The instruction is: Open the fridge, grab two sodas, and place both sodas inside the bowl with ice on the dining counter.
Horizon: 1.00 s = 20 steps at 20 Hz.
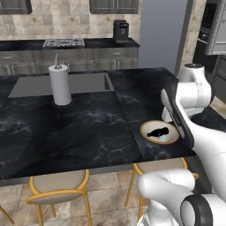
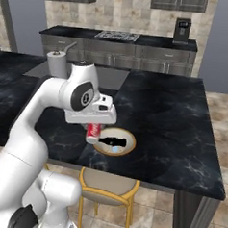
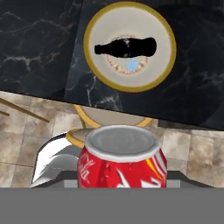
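We judge the task half complete: the dark bottle [image 3: 125,47] lies in the bowl [image 3: 164,65]; the tool [image 2: 93,132] pinches the red can [image 3: 122,162], not yet released over the bench [image 2: 174,110].

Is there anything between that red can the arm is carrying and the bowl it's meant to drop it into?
Nothing visible blocks the way. The red can hangs in the gripper just short of the bowl, with bare black counter between. But the dark bottle already lies across the bowl's middle, so the can must settle beside it.
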Tool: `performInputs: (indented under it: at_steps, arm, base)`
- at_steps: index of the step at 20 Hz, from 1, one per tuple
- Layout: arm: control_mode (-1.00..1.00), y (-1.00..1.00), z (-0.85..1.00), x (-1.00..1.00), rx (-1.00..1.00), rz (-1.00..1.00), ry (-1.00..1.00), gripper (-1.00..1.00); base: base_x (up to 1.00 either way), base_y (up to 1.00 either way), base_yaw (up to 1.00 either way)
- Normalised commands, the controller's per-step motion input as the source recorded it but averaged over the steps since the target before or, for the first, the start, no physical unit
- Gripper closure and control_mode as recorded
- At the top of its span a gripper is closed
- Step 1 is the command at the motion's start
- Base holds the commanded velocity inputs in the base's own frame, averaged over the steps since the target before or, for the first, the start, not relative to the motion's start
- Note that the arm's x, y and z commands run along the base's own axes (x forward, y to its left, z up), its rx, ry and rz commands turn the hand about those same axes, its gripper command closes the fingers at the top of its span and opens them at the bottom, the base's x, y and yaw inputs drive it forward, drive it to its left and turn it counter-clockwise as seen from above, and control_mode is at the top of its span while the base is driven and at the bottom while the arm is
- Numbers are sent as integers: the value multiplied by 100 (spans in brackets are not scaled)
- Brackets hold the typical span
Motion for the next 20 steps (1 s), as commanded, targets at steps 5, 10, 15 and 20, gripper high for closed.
performInputs:
  at_steps: [5, 10, 15, 20]
  arm:
    - [-100, -2, -36, 57, 0, 10, 7, 100]
    - [-100, -14, -39, 53, 0, 9, 9, 100]
    - [-100, -17, -39, 48, 0, 8, 10, 100]
    - [-100, -14, -35, 52, 0, 7, 11, 100]
  base:
    - [0, 0, 0]
    - [0, 0, 0]
    - [0, 0, 0]
    - [0, 0, 0]
